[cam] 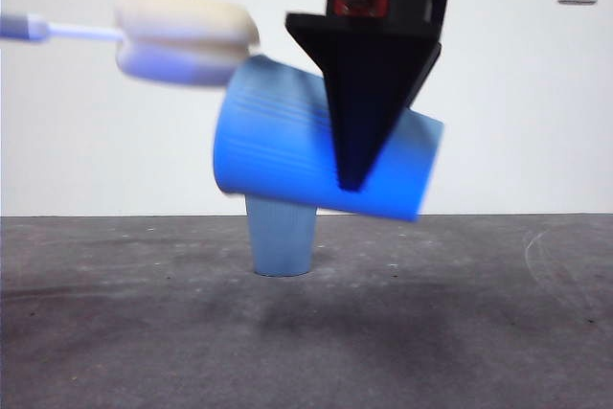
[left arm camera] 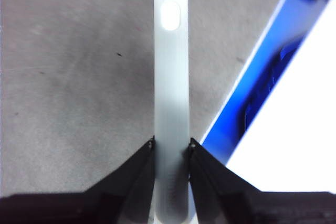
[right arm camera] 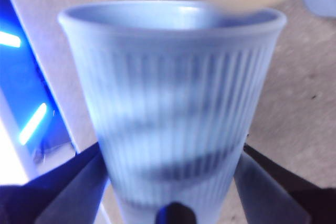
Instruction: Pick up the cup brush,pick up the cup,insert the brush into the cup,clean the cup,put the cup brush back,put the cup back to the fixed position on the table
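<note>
Insertion step. Right end effector clamped on tilted cup, aloft above tabletop. Left end effector pinching cup brush handle; sponge at cup's 10 o'clock, beside rim. Next, likely: align sponge with mouth, push in.

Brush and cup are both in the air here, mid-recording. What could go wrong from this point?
The cup brush sponge sits at the rim of the tilted cup, not inside it; a misaligned push could catch the rim and twist the cup in the right end effector. The left end effector pinches only the slim handle, so the brush might pivot. A second cup stands on the table below and could be toppled.
</note>
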